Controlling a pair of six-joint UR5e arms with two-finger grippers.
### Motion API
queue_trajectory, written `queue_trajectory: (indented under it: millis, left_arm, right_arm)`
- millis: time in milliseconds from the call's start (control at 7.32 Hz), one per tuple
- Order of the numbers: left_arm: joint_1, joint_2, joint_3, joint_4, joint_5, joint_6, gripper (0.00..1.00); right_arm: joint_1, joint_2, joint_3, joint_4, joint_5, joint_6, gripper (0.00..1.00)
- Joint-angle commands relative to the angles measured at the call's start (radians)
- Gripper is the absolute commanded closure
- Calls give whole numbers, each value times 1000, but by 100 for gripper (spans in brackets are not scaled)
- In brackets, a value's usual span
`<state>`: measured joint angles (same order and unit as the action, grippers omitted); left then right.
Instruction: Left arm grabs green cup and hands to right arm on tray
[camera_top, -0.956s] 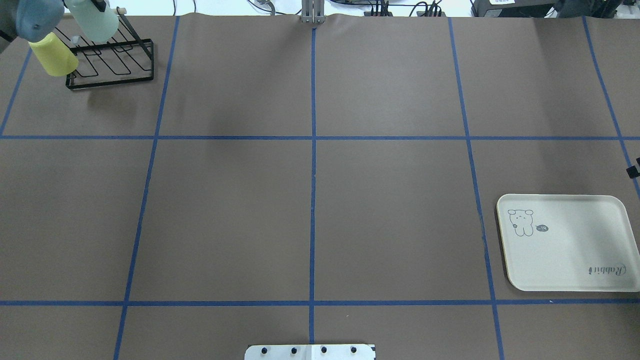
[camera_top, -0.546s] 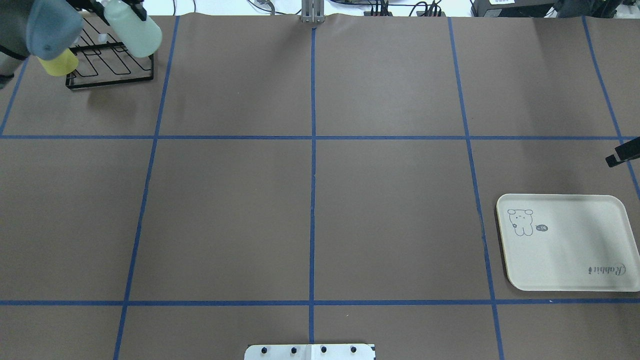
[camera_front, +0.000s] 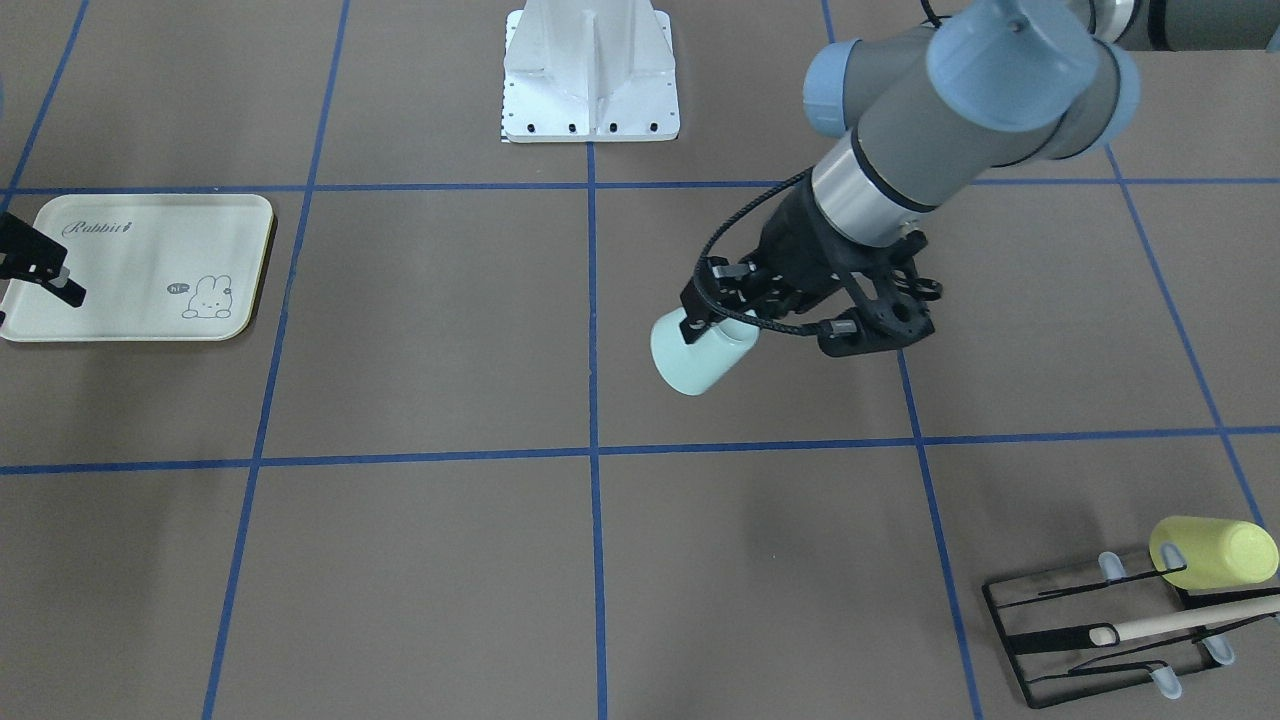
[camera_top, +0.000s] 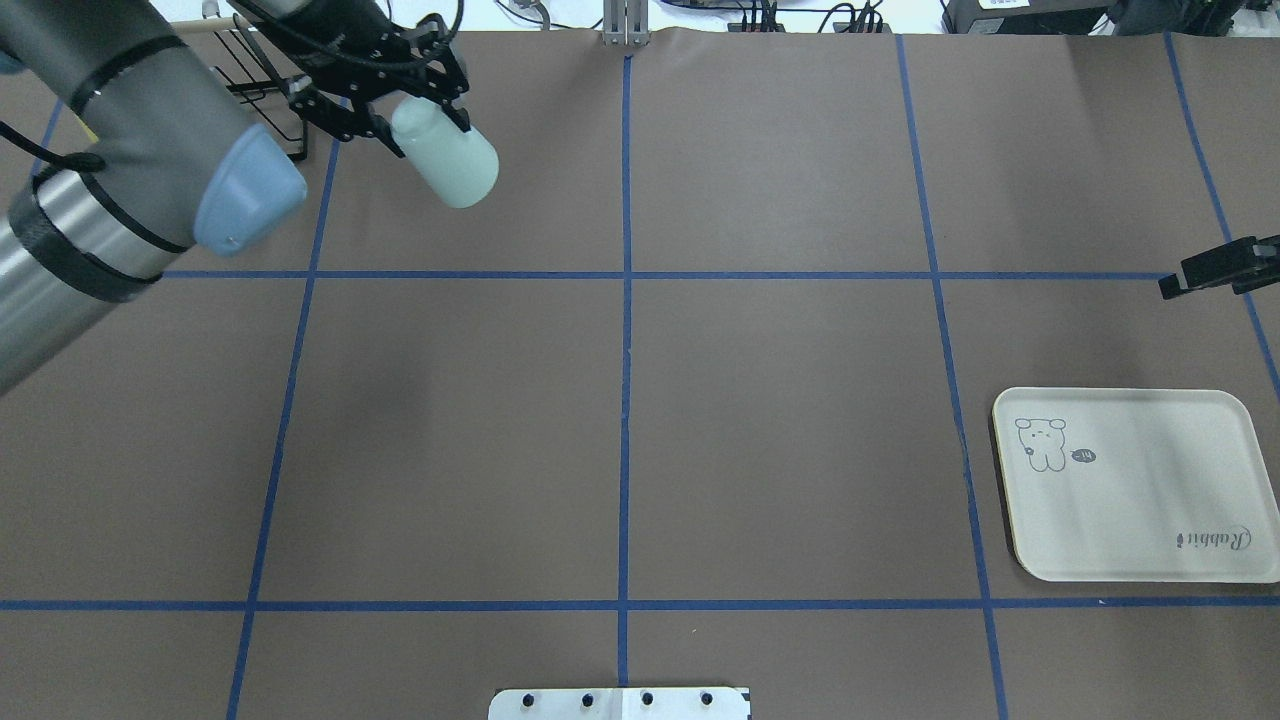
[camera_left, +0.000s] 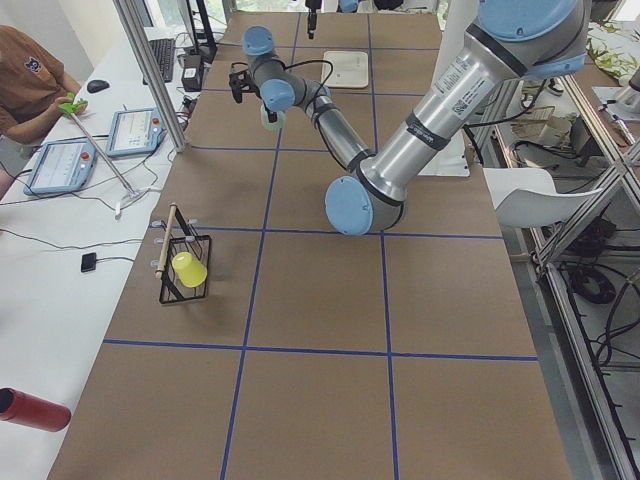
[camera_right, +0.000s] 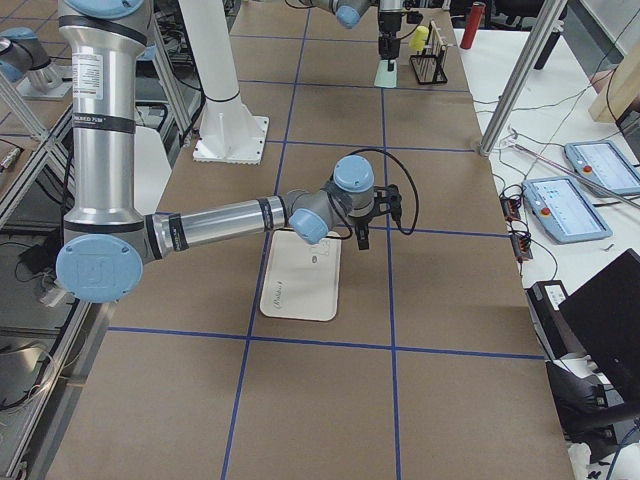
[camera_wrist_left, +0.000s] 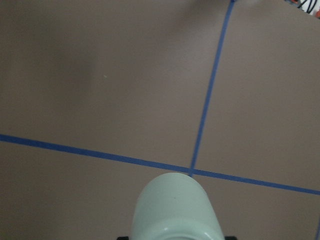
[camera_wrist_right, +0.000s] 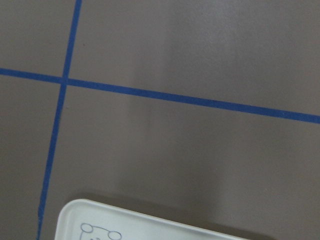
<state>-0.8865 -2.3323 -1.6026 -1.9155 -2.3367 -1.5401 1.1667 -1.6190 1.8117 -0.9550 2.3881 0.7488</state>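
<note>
My left gripper (camera_top: 418, 100) is shut on the pale mint-green cup (camera_top: 447, 162) and holds it tilted in the air, right of the black wire rack. The cup also shows in the front view (camera_front: 698, 357) and at the bottom of the left wrist view (camera_wrist_left: 176, 210). The cream Rabbit tray (camera_top: 1140, 500) lies bare at the table's right side. My right gripper (camera_top: 1215, 270) hovers at the right edge, beyond the tray's far side. It is empty and looks open, though only part of it shows. The front view shows it over the tray's edge (camera_front: 45, 270).
The black wire rack (camera_front: 1080, 640) stands at the far left corner with a yellow-green cup (camera_front: 1215, 552) lying on it and a wooden rod (camera_front: 1180, 620) across it. The robot base plate (camera_top: 620, 704) sits at the near middle edge.
My left arm has carried the green cup rightward, away from the rack and out over the table. My right gripper has come further into view from the right edge.
</note>
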Motion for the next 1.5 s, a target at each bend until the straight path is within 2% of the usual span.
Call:
queue_trajectory:
  millis: [0,137,410,546,683,956,1230,1366]
  left_arm:
    - [87,-13,10,-231,2,-331,100]
    - [115,-36,22,-344,25,-491,100]
    - [190,-36,24,-541,184,-643,100]
    - [202,-30,32,-686,203,-766,100]
    - [205,-27,35,-773,204,-922,100]
    - [216,-24,26,-853,203,-1119,100]
    - [222,-12,35,-998,201,-1344,100]
    - [222,5,33,-1057,203,-1362,100]
  right_arm:
    - [-82,37,-24,227,0,282,0]
    - [-107,63,-28,295,0,382,0]
    - [-163,83,-31,471,0,601,0]
    - [-197,103,-40,577,-1,710,0]
    - [-223,117,-48,667,-1,794,1]
    - [-258,148,-49,847,-4,942,1]
    - [-285,235,-57,985,-16,1168,1]
    - [-317,237,-66,1071,-64,1211,1]
